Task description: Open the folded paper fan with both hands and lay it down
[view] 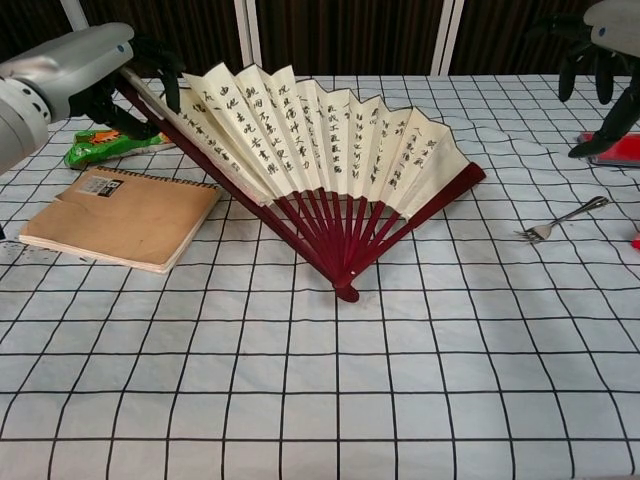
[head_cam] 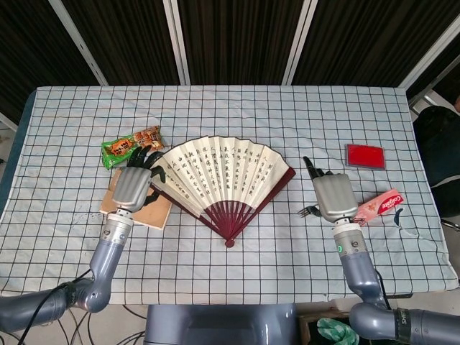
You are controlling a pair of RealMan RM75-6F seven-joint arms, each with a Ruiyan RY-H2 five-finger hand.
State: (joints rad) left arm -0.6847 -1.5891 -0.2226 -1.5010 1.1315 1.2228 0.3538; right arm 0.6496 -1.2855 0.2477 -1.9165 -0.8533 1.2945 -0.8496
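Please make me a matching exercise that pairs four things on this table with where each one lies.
Things:
1. fan
2. notebook
3. fork
4. snack packet

Places:
A. between the fan and the toothpaste box
B. spread open mid-table
C. far side of the notebook, beside the fan's left edge
D. under the left hand, seen from the head view

Pairs: 1-B, 2-D, 3-A, 4-C
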